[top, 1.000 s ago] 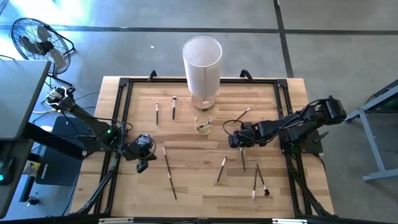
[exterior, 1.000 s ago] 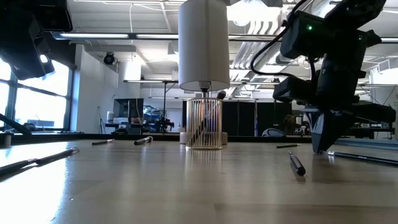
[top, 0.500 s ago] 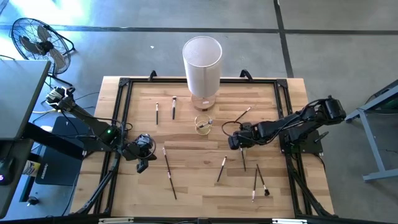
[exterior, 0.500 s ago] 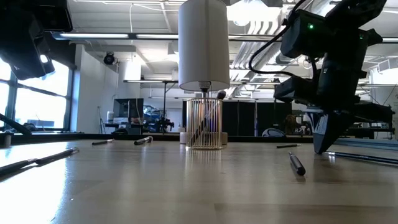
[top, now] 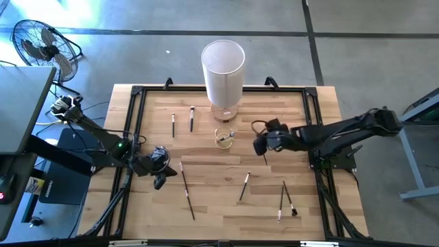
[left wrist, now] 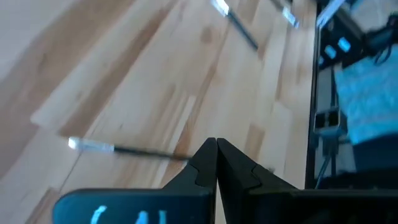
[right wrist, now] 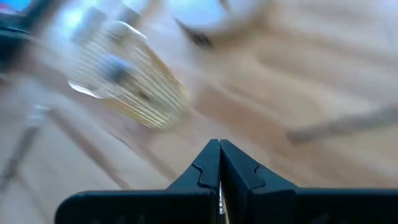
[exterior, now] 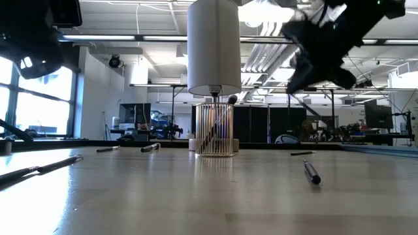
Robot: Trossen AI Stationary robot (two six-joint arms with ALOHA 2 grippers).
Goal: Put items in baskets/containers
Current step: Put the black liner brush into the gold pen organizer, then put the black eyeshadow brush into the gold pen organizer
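- We see a gold wire cup (top: 223, 138) near the middle of the wooden table (top: 206, 199), just in front of a tall white cylinder (top: 223, 68); one brush already stands in the cup.
- The right gripper (top: 263, 147) hangs above the table, just right of the cup, its fingers pressed together on a thin dark brush (top: 265, 158) that sticks out below them.
- The left gripper (top: 160, 180) waits well left of the cup, well above the table, fingers together and empty.
- More brushes (top: 187, 193) lie scattered around the cup: two behind it to the left, several in front.
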